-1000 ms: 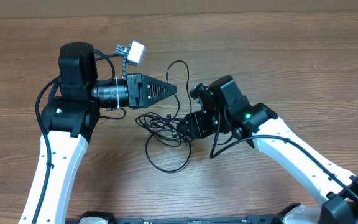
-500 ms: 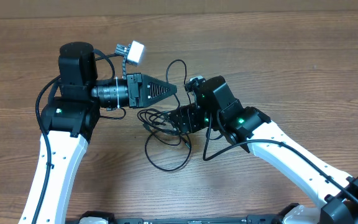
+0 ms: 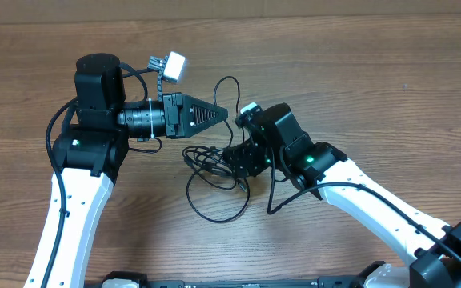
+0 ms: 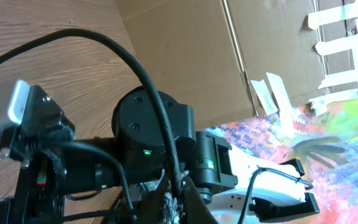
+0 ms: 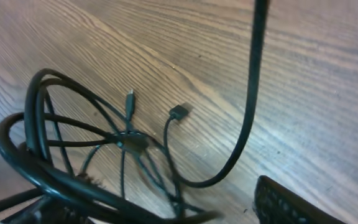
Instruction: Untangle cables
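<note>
Still pinching one of the cables (image 3: 206, 158) in left gripper (image 3: 224, 114); spreading right gripper (image 3: 234, 158) wider over the tangle.

Robot lab bench, wood-grain table (image 3: 358, 64), cardboard backdrop (image 4: 185, 56), white tape strips (image 4: 345, 45), colourful sheet (image 4: 344, 127)

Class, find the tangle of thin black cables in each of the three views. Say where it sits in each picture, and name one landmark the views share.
Overhead: the cables lie at the centre, loops spreading up and down.
Left wrist: one strand only, arcing from the left edge to the left gripper at bottom centre.
Right wrist: the tangle fills the lower left.
Shared landmark: the wooden table.
</note>
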`<state>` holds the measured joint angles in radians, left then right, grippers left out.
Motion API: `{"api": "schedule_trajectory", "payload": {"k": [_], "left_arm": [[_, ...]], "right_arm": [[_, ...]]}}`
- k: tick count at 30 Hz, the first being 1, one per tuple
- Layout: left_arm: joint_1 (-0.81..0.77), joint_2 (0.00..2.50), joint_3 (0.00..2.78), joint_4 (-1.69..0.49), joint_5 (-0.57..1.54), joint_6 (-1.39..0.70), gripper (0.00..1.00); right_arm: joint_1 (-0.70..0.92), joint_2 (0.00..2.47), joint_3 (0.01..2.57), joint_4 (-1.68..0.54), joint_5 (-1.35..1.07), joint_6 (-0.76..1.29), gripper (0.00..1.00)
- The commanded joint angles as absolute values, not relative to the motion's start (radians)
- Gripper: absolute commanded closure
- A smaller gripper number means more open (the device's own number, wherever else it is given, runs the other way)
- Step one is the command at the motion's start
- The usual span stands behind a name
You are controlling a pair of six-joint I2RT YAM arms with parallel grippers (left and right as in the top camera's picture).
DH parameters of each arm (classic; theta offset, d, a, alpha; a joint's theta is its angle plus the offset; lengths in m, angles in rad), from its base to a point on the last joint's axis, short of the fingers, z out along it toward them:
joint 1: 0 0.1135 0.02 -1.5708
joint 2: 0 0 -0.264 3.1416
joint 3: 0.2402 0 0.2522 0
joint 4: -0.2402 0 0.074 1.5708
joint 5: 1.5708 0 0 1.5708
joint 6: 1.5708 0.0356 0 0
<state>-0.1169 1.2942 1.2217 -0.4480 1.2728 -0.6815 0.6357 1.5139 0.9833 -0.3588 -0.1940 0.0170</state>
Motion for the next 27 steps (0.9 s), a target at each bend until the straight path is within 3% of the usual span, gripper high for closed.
{"api": "schedule_trajectory", "payload": {"k": [1,3,6,7,12,18,22,27], "left_arm": [[-0.118,1.283,1.233,-0.443,1.305,-0.688,0.96],[-0.118,1.283,1.233,-0.442,1.305,-0.688,0.96],[-0.118,1.283,1.233,-0.441,1.301,-0.688,0.96],[-0.118,1.283,1.233,-0.439,1.293,-0.686,0.96],[-0.118,1.283,1.233,-0.400,1.182,-0.685,0.96],[-0.118,1.283,1.233,-0.278,0.834,-0.676,0.96],[-0.117,1.283,1.233,-0.315,0.567,-0.627,0.96],[-0.116,1.283,1.233,-0.446,0.232,-0.575,0.96]], "right_arm": [[0.640,1.517,0.976,-0.320,-0.176,-0.160,0.31],[0.640,1.517,0.976,-0.302,-0.177,-0.166,0.48],[0.640,1.517,0.976,-0.341,-0.193,-0.165,0.92],[0.640,1.517,0.976,-0.364,-0.196,-0.165,0.96],[0.640,1.517,0.976,-0.461,-0.237,-0.142,0.96],[0.640,1.517,0.976,-0.512,-0.488,-0.144,0.96],[0.640,1.517,0.975,-0.563,-0.622,-0.246,0.96],[0.639,1.517,0.975,-0.637,-0.588,-0.297,0.96]]}}
